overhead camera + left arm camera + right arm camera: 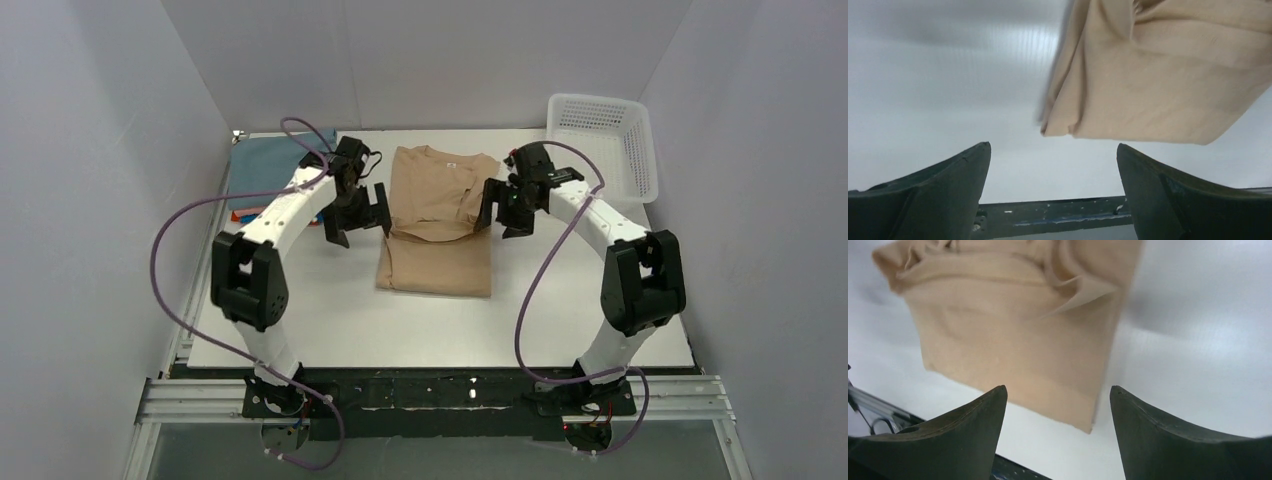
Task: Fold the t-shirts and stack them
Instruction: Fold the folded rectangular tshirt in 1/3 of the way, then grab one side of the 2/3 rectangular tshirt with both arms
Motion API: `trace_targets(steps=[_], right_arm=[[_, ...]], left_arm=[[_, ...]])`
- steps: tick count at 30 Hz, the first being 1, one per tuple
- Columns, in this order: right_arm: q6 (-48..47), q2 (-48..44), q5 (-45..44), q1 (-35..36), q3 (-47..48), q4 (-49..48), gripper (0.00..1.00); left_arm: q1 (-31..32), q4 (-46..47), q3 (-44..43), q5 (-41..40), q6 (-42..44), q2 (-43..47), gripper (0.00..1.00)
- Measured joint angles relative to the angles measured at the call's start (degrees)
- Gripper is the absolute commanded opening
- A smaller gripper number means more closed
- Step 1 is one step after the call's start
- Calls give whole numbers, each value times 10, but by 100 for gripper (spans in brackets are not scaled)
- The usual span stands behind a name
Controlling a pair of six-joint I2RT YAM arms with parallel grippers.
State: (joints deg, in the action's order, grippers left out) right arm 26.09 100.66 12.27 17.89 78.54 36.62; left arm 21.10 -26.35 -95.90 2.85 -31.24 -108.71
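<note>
Mounting rail at six o'clock; beyond it the tan t-shirt lies part-folded at centre of the white table. Left gripper at its nine, right gripper at its three, both with jaws apart, empty. Grey-blue t-shirt at ten, basket at one, pale walls around.

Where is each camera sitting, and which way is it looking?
Top camera: fixed above and behind the arms, looking down on the table, tan t-shirt and white basket; both arms, the left gripper and right gripper show, both open.
Left wrist camera: on the left wrist, looking past its two dark fingers at the t-shirt's folded corner.
Right wrist camera: on the right wrist, looking between its fingers at the t-shirt.
Shared: every view shows the t-shirt on the table.
</note>
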Motion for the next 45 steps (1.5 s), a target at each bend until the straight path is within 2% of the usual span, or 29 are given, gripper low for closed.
trace_targets(steps=[3, 6, 9, 13, 17, 27, 31, 34, 41, 45], right_arm=[[-9, -35, 5, 68, -43, -28, 83], [-8, -22, 23, 137, -53, -62, 82], [-5, 13, 40, 167, -52, -95, 82], [5, 76, 40, 166, -38, -121, 82], [13, 137, 22, 156, 22, -122, 81], [23, 250, -24, 91, 261, -120, 81], [17, 261, -36, 64, 289, -85, 82], [14, 221, -52, 58, 233, -79, 83], [37, -30, -60, 65, -26, -82, 82], [61, -127, -30, 65, -153, -115, 81]], left_arm=[[0, 27, 129, -1, -12, 125, 98], [0, 46, 221, -3, -30, 209, 98], [0, 62, 290, 0, -49, 248, 98], [0, 79, 360, 1, -69, 269, 98], [0, 93, 392, 5, -83, 290, 98], [-2, 127, 400, 12, -88, 292, 98], [-11, 144, 400, 31, -88, 274, 95], [-20, 168, 402, 55, -88, 256, 90], [-30, 226, 404, 117, -84, 186, 71], [-30, 240, 404, 132, -82, 154, 61]])
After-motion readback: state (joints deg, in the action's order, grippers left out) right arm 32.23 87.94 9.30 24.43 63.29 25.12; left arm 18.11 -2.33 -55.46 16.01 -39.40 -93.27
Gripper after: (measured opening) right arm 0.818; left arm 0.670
